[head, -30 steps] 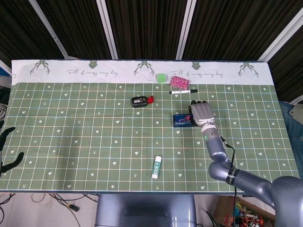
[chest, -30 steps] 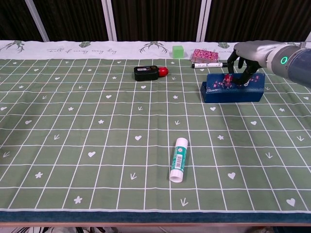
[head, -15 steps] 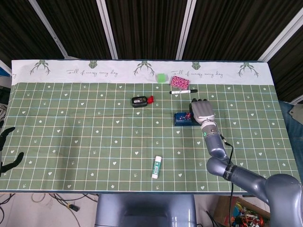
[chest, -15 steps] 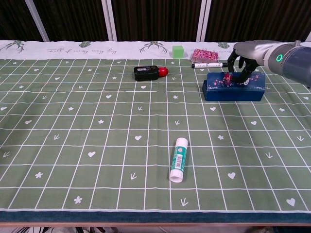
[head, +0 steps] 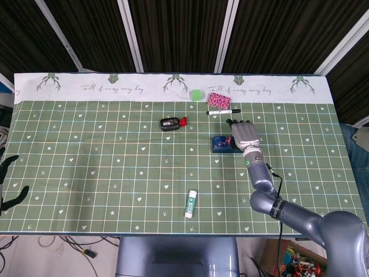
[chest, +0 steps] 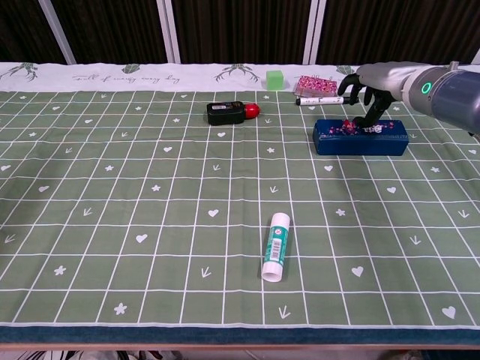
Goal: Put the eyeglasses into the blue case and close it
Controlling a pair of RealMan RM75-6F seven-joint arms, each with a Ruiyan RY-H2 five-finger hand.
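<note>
On the green checked worktop, a glue stick lies nearest; farther back right, the blue case sits closed, the right hand above it, fingers spread and holding nothing. Eyeglasses unseen.

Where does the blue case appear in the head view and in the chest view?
Head view: the blue case lies right of centre, partly under the right hand.
Chest view: the blue case lies at upper right, below the right hand.
Shared landmark: the black-capped marker lies just beyond the case in both.
</note>
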